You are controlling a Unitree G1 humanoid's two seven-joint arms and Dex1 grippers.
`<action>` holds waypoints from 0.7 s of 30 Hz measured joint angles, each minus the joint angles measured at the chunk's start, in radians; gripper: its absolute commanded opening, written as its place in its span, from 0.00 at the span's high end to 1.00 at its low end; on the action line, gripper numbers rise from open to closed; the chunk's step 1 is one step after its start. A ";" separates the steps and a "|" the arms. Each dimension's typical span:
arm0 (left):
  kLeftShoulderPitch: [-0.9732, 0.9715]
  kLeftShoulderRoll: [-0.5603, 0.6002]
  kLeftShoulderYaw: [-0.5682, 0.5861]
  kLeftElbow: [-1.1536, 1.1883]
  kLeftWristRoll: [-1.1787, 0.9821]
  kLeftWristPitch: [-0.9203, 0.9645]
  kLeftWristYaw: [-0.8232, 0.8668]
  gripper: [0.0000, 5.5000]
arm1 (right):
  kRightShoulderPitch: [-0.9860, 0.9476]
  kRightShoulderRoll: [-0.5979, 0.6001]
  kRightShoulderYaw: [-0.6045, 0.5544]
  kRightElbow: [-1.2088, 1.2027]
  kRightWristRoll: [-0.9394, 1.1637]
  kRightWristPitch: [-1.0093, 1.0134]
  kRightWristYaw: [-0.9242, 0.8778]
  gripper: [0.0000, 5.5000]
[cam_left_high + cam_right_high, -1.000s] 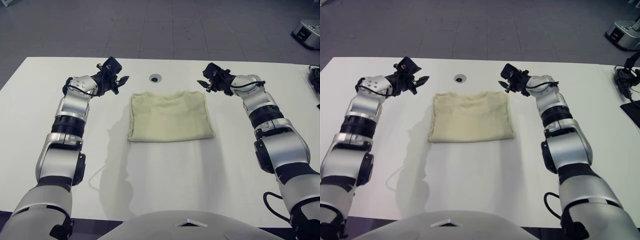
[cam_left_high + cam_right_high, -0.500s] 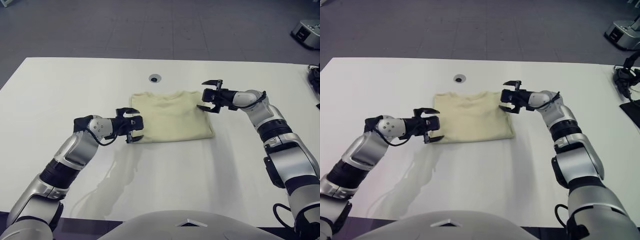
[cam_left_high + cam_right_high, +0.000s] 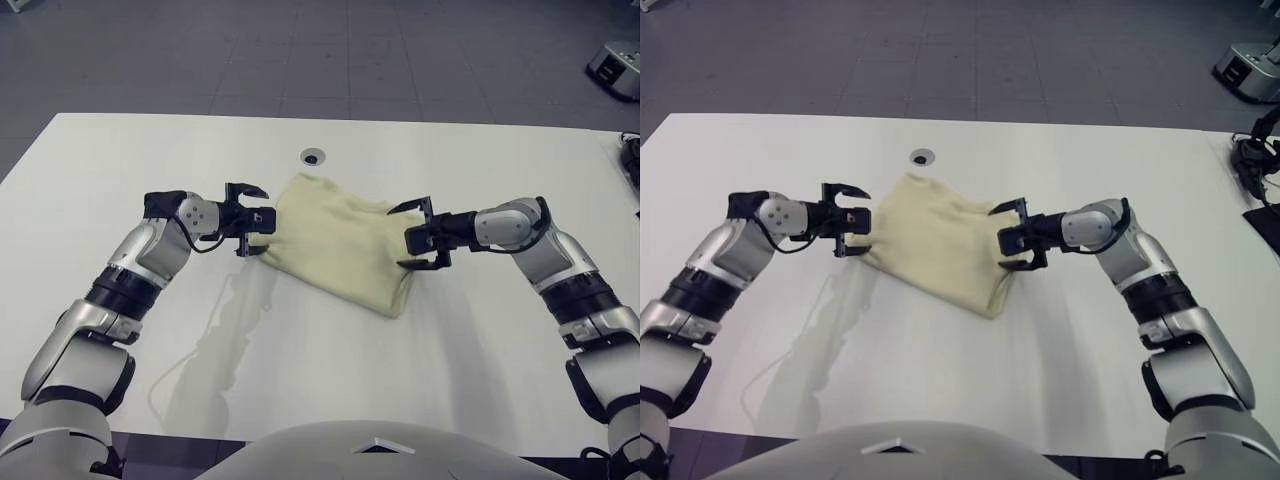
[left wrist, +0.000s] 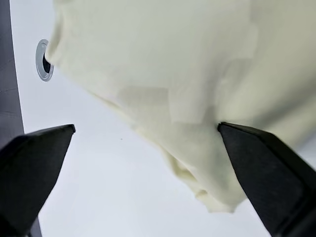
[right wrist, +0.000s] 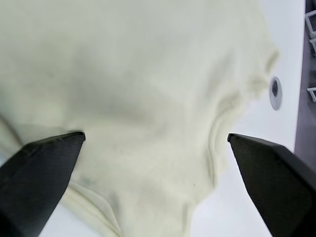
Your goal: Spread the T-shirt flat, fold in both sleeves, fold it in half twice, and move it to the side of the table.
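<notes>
Where the T-shirt [image 3: 340,243] lies, a grommet [image 3: 313,156] sits just beyond.

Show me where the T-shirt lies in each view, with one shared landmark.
Left eye view: T-shirt mid-table, lying askew.
Right eye view: T-shirt mid-table again.
Left wrist view: T-shirt close up, ahead.
Right wrist view: T-shirt close up likewise.
Shared landmark: round table hole near the T-shirt's corner.

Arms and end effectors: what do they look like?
The left arm and right arm have silver shells with black joint bands. The left end effector and right end effector are black, each with two curved, pointed fingers. A black cable loops at each wrist.
</notes>
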 measured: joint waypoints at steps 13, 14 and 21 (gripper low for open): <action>-0.218 -0.013 0.192 0.256 -0.097 -0.317 0.201 0.02 | -0.037 0.046 -0.114 -0.181 0.098 0.345 -0.082 0.02; -0.153 0.007 0.222 0.176 -0.125 -0.281 0.188 0.02 | -0.035 0.028 -0.116 -0.153 0.084 0.320 -0.084 0.02; 0.247 0.063 0.379 -0.404 -0.222 0.052 0.156 0.02 | 0.023 -0.034 -0.107 -0.032 0.011 0.124 -0.109 0.02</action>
